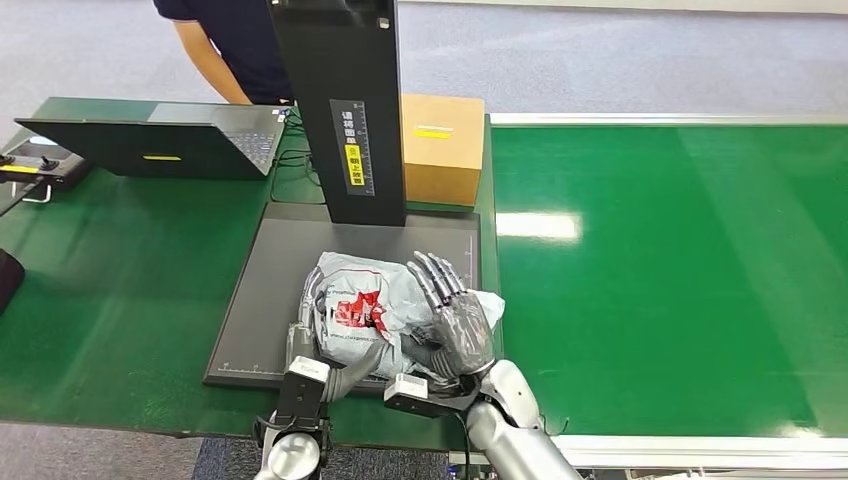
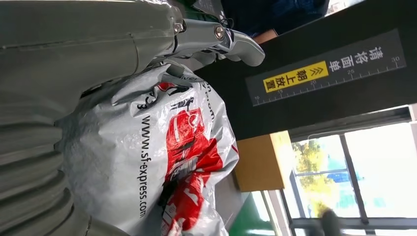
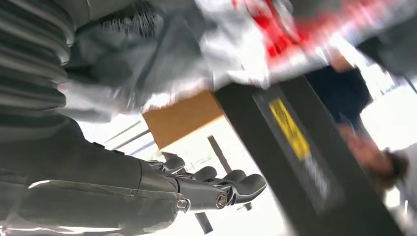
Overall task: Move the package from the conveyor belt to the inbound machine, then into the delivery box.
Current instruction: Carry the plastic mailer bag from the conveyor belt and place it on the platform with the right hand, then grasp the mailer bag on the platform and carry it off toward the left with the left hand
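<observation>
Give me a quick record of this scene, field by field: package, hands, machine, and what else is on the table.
package: grey SF Express poly bag with red print, lying on the inbound machine's black platform
left hand: against the bag's left side
right hand: against the bag's right side, fingers extended
machine column: upright behind the bag
others: cardboard box, laptop, person behind table
conveyor belt: green

The silver, rounded right arm (image 1: 520,430) ends in a dark grey right robot hand (image 1: 452,320) with grey, segmented fingers (image 1: 432,278). The left robot hand (image 1: 318,345) is grey, behind a small white block at the wrist. A grey ribbed cover (image 2: 29,187) and small screws (image 2: 218,32) show close up.
</observation>
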